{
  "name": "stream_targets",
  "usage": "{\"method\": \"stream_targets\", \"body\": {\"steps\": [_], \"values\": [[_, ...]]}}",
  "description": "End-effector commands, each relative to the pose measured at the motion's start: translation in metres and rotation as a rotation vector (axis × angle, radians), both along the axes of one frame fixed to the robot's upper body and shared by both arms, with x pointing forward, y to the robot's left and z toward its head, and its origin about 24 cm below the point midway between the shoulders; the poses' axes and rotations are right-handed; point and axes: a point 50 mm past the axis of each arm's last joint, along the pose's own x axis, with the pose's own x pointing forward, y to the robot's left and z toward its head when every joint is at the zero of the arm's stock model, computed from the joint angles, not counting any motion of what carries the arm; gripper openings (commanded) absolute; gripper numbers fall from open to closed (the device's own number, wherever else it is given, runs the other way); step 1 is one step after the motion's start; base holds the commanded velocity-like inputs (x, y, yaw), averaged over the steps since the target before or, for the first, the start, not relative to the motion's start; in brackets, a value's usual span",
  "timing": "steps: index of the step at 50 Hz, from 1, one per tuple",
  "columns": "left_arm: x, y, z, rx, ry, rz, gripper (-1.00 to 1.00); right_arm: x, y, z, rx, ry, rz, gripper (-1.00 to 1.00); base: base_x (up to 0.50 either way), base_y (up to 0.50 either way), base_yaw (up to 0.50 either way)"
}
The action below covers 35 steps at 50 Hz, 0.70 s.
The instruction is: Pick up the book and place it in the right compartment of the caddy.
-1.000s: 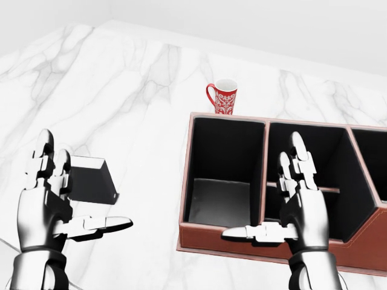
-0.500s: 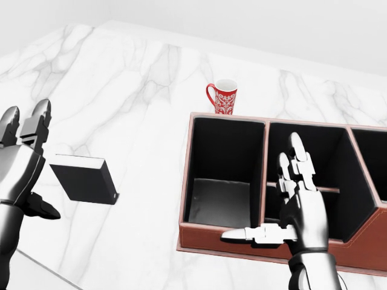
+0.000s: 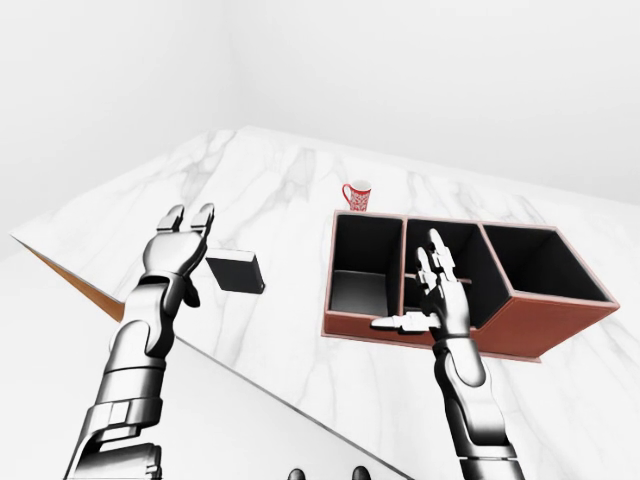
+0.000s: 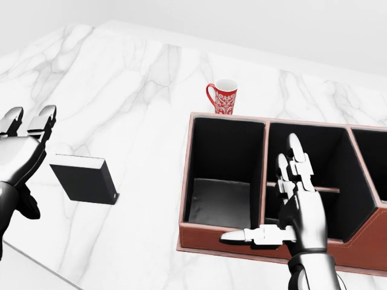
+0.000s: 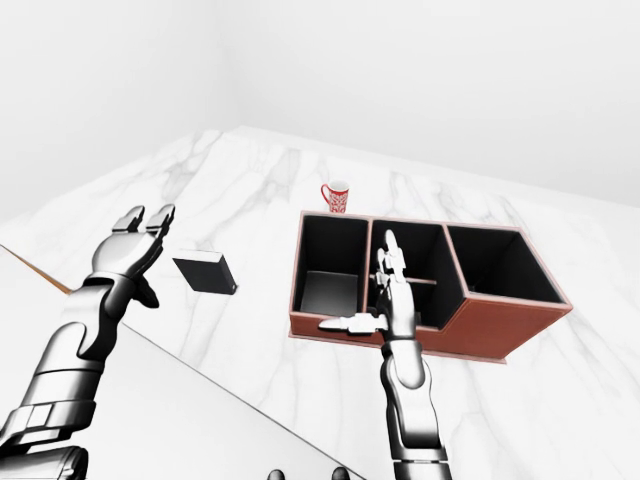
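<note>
One book point(image 4: 84, 178), one mug point(image 4: 222, 96) and one four-compartment caddy point(image 4: 230, 241) were seen on the marble surface point(image 4: 139, 90); the left hand point(image 4: 21, 151) and right hand point(image 4: 296, 205) were both held spread, empty.

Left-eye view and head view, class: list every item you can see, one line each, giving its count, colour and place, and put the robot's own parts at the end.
Book: one, black with a pale page edge, standing upright on the table, left of the caddy.
Caddy: one, brown outside and black inside, several compartments, right half of the table.
Mug: one, red with white pattern, just beyond the caddy's top left corner.
Table: one, white marble.
Left hand: one, silver, fingers spread, left of the book, apart from it.
Right hand: one, silver, open, raised before the caddy's near wall.
</note>
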Motion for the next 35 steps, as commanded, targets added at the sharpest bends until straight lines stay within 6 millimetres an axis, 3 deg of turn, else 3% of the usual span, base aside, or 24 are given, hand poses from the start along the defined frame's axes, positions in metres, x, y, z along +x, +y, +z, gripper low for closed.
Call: {"method": "stream_targets", "body": {"steps": [1,22,35], "values": [[0.017,-0.010,0.000,0.035,0.017,-0.018,1.00,-0.001,0.000,0.000,-0.001,-0.001,0.003,1.00,0.00,0.00,0.00],[0.055,-0.027,-0.012,0.109,0.026,-0.025,1.00,0.000,0.001,0.001,0.001,-0.007,0.010,1.00,0.00,0.00,0.00],[0.062,-0.035,-0.020,0.121,0.052,-0.028,1.00,0.000,0.001,0.001,0.001,-0.005,0.011,1.00,0.00,0.00,0.00]]}}
